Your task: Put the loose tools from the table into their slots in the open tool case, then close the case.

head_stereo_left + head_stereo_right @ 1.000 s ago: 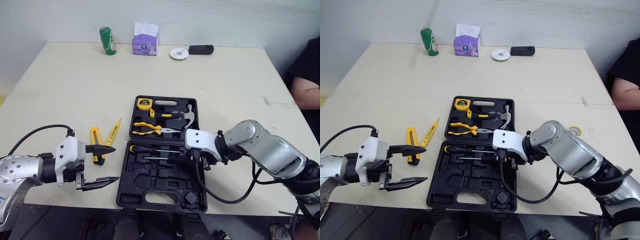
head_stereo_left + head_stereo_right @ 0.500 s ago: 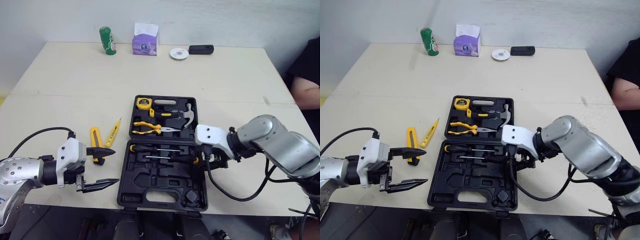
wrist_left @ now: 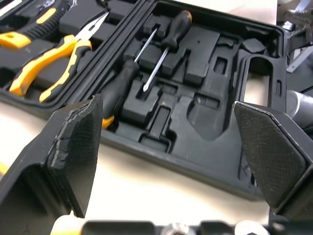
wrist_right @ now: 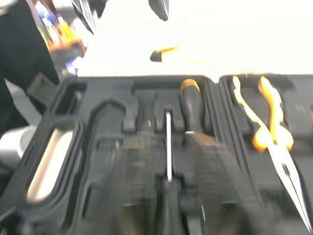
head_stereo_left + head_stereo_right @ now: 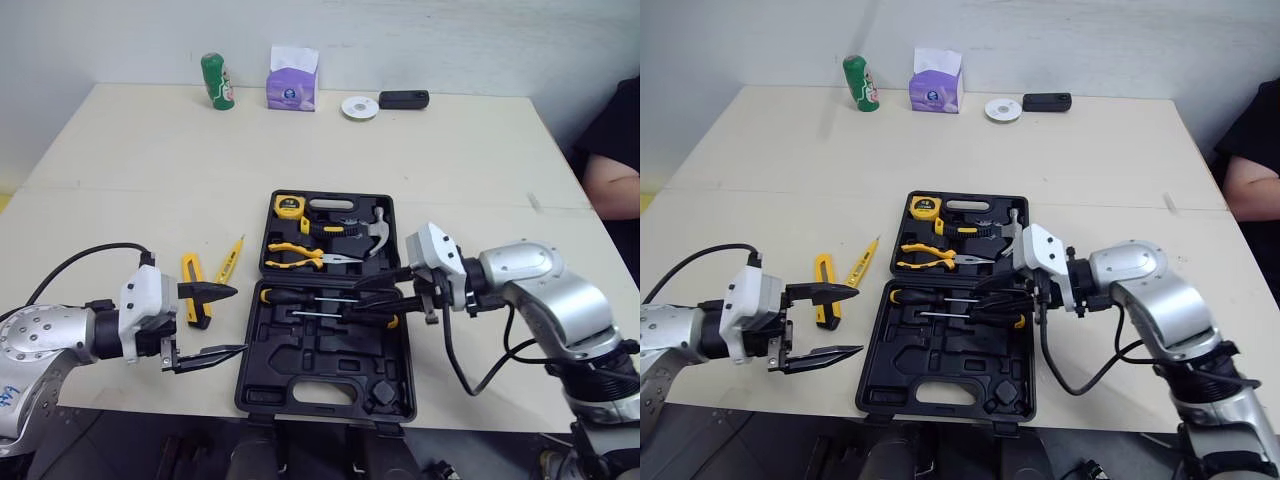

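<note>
Yellow-and-black utility knife (image 5: 188, 272) lies on table left of black plastic tool case (image 5: 320, 396), long axis pointing away from robot, beside wide-open empty left gripper (image 5: 238, 320), the nearer; right gripper (image 5: 355, 300), jaws parted, hovers over case.

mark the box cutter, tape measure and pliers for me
box cutter (image 5: 188, 270), left eye view, upper part of its yellow body.
tape measure (image 5: 289, 207), left eye view, middle of its yellow housing.
pliers (image 5: 310, 256), left eye view, yellow handles near the pivot.
</note>
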### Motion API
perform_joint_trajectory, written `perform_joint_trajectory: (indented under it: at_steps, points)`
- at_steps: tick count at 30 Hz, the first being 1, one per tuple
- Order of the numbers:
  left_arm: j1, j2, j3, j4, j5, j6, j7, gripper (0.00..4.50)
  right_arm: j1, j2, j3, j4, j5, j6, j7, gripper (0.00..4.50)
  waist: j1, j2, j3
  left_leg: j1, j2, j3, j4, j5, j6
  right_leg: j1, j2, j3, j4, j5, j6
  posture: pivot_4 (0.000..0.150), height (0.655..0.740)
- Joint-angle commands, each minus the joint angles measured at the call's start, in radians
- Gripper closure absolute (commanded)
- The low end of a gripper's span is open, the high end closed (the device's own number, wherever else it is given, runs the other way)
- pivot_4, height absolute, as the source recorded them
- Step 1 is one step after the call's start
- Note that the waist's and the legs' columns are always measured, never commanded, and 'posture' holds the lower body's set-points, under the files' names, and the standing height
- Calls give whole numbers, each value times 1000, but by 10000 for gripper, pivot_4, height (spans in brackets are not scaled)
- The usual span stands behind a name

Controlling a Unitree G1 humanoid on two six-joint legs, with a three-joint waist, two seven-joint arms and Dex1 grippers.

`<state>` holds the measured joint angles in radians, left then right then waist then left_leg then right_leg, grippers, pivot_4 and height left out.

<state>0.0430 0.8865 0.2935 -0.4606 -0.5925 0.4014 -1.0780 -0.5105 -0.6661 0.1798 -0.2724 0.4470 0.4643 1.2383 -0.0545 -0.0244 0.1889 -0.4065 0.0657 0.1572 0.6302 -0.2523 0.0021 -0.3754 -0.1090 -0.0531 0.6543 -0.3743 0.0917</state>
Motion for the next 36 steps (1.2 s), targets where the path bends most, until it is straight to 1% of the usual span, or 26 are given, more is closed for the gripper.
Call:
perform_joint_trajectory:
  at_steps: [1, 5, 9, 13, 18, 24, 28, 31, 36]
  points:
    - [-15, -6, -11, -8, 9, -20, 7, 0, 24, 49, 41, 53, -58, -160, 18, 44611, -1, 0, 0, 0, 0, 0, 0, 0, 0, 0, 0, 0, 0, 0, 0, 1500, 7400]
    - [-15, -7, -14, -8, 13, -22, 10, 0, 31, 89, 73, 121, -99, -238, 18, 44611, -1, 0, 0, 0, 0, 0, 1, 0, 0, 0, 1, 0, 1, 0, 0, 1500, 7400]
    - [4, -7, -12, -22, 22, -32, 14, 0, 26, 99, 104, 165, -119, -206, 13, 44611, -1, 0, 0, 0, 0, 0, 1, 0, 0, 0, 0, 0, 1, 0, 0, 1500, 7400]
    - [8, -7, -13, -36, 18, -28, 24, 0, 18, 109, 125, 211, -151, -235, 14, 44611, -1, 0, 0, 0, 0, 0, 1, 0, -1, 0, 1, 0, 2, 0, 0, 1500, 7400]
    - [32, 3, 0, -46, 20, -24, 23, 0, 34, 105, 129, 242, -181, -216, -2, 44611, -1, 0, 0, 0, 0, 0, 1, 0, -1, 0, 0, 0, 2, 0, 0, 1500, 7400]
    - [53, 10, 16, -53, 18, -24, 23, 0, 56, 131, 122, 259, -172, -180, -32, 44611, -1, -1, -1, 1, 0, 0, 1, 1, -1, 0, 0, 0, 2, 0, 0, 1500, 7400]
    - [54, 12, 17, -57, 21, -22, 27, 0, 67, 113, 166, 281, -228, -161, -38, 44611, -1, -2, -1, 2, 0, 0, 1, 1, -1, 1, 0, 0, 2, 0, 0, 1500, 7400]
    - [53, 13, 15, -59, 24, -22, 29, 0, 60, 112, 192, 297, -277, -121, -83, 44611, -2, -3, -2, 3, 0, 0, 0, 1, -1, 1, 0, 0, 2, 0, 0, 1500, 7400]
    - [57, 15, 18, -63, 25, -20, 32, 0, 60, 87, 239, 271, -307, -88, -79, 44611, -2, -7, -5, 6, 1, -1, 0, 0, -2, 4, 0, 0, 2, 0, -1, 1500, 7400]
